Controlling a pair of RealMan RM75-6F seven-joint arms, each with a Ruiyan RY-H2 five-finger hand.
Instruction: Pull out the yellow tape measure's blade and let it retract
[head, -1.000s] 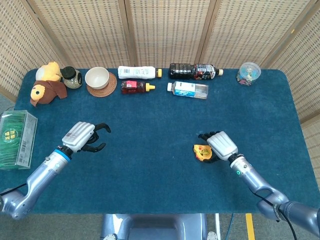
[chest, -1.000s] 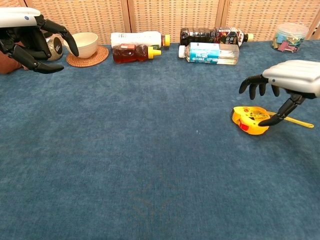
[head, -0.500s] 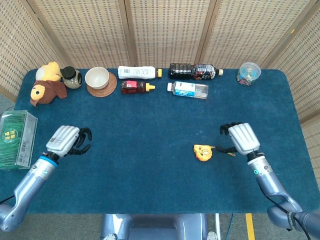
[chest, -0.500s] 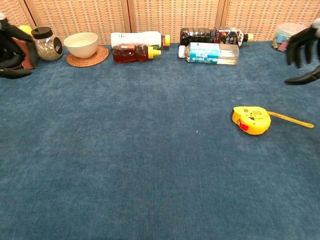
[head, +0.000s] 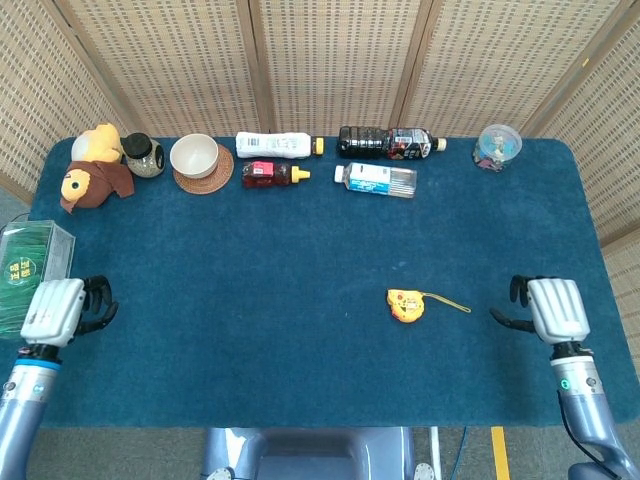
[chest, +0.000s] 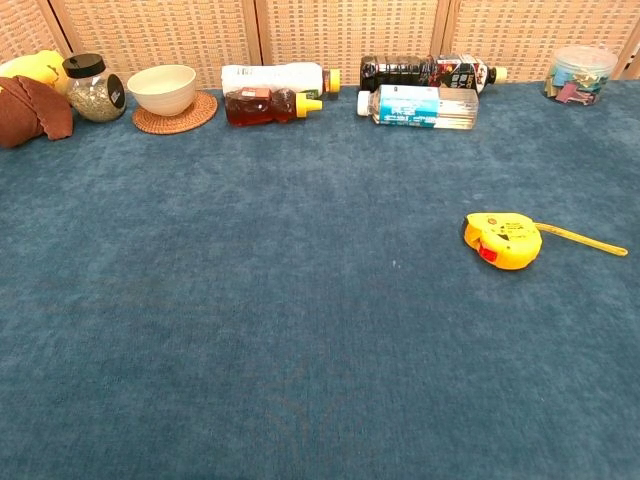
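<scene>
On the table (head: 300, 260) — tape measure (head: 405, 304) (wrist strap out).

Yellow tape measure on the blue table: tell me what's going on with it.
Nothing is handling it at this moment. The yellow tape measure lies on the blue cloth-covered table with its thin yellow wrist strap stretched out beside it. The right hand hovers off to its side, holding nothing, and the left hand sits at the table's far left edge, fingers curled.
</scene>
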